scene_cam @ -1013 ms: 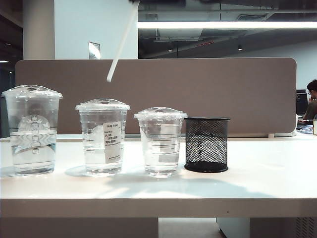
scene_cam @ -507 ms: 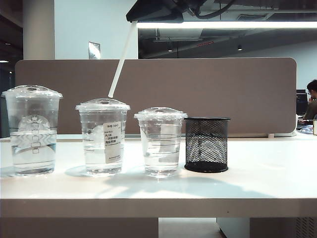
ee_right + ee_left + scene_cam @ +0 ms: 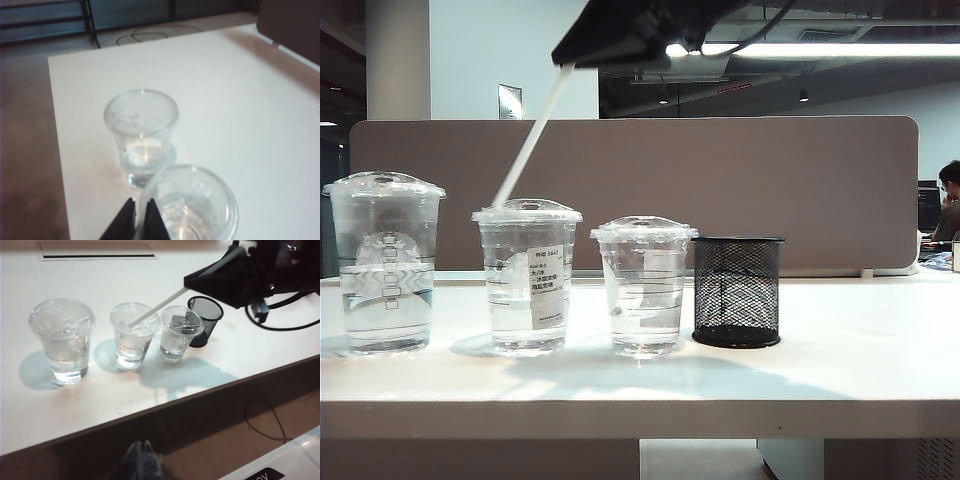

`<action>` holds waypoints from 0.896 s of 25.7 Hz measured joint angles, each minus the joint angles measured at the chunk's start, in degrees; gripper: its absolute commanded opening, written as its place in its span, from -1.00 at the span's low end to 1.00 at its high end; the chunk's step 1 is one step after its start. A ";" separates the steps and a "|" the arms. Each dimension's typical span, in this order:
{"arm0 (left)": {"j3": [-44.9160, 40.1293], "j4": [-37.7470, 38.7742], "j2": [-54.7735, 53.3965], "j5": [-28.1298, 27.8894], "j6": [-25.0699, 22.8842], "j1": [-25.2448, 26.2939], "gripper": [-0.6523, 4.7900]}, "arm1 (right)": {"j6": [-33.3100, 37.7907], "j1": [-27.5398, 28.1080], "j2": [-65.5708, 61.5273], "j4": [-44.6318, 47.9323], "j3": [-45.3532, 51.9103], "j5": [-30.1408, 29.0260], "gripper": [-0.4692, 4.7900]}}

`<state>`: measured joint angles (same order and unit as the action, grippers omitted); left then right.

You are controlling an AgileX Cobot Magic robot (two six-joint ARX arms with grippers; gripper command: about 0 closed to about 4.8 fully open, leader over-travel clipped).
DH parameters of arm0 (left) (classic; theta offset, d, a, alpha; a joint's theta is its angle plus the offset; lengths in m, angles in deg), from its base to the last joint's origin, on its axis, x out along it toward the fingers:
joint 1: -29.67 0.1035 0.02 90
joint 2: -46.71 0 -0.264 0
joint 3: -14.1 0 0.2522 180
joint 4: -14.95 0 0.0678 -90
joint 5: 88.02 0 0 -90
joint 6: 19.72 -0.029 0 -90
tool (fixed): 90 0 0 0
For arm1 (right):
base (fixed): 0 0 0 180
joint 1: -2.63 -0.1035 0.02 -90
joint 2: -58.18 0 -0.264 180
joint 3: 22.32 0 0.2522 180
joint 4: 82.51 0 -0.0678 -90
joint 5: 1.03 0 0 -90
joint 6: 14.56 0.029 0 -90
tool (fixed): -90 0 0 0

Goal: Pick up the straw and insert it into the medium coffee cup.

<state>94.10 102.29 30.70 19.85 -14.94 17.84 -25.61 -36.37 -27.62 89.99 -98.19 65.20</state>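
The right gripper point(image 3: 139, 222) hangs above the surface point(image 3: 840, 350) with its jaws clamped on the straw point(image 3: 530, 140), which slants down from them until its tip touches the medium cup's point(image 3: 527, 275) lid, while the left gripper point(image 3: 141, 460) sits higher and well apart, jaws together.

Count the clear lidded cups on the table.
3, in a row: tallest cup at left, medium coffee cup in the middle, shortest cup beside the mesh pen holder. None appears hidden.
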 measured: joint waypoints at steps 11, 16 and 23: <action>0.00 0.00 0.00 0.00 0.00 0.00 -0.78 | -1.07 0.11 1.01 -1.99 -2.05 1.66 -0.67; 0.00 0.00 0.00 0.00 0.00 0.00 -0.78 | -1.53 0.15 1.90 -7.19 -7.65 1.66 -0.67; 0.00 0.00 0.00 0.00 0.00 0.00 -0.78 | -5.20 0.17 1.75 -17.35 -10.01 4.07 -0.67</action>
<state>94.10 102.29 30.70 19.85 -14.94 17.84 -30.81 -36.20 -25.87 72.64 -108.20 69.27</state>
